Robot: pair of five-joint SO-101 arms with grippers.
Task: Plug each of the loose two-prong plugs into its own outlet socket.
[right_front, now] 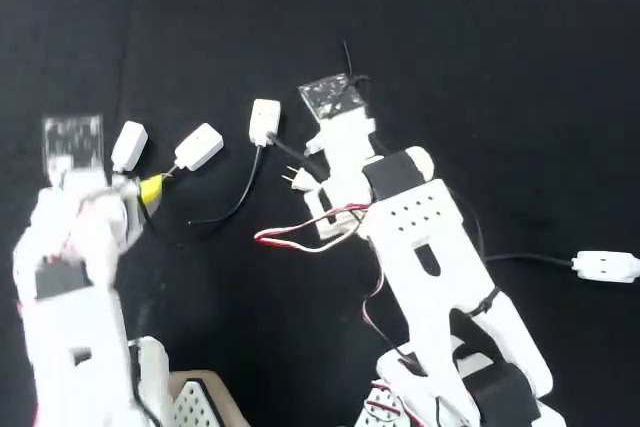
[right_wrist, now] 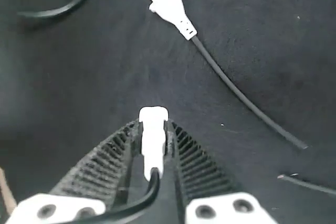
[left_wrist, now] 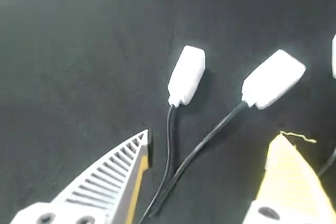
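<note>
A loose two-prong plug (right_front: 297, 180) lies flat on the black surface (right_front: 520, 87) near the middle. Its bare prongs point away from the right arm (right_front: 430, 247), and its black cord runs back beneath that arm. Near the plug but apart from it rests a white outlet socket (right_front: 264, 122), whose own cord curves down and off to the left.

Farther left, two more white sockets lie side by side without touching: the middle socket (left_wrist: 273, 78) and the left socket (left_wrist: 186, 74). A black cord leaves the near end of each. The two cords draw together as they run back toward the left arm (right_front: 70, 277). A fourth socket (right_front: 605, 265) sits by the right edge of the surface, well apart from the others, with its cord leading inward.

The right claw (right_wrist: 153, 125) is drawn narrow around a small white connector (right_wrist: 153, 153). The dark ribbed fingers press it from both sides, and its black cord comes out at the back between them. Whether this piece carries prongs cannot be told from the right wrist view. The loose plug lies ahead of this claw, clear of it.

The left claw (left_wrist: 212, 135) stands wide, with a white ribbed finger (left_wrist: 123, 169) on one side and a yellow finger (left_wrist: 289, 174) on the other. The two socket cords pass through the gap between them, and the two sockets lie just beyond the fingertips.
</note>
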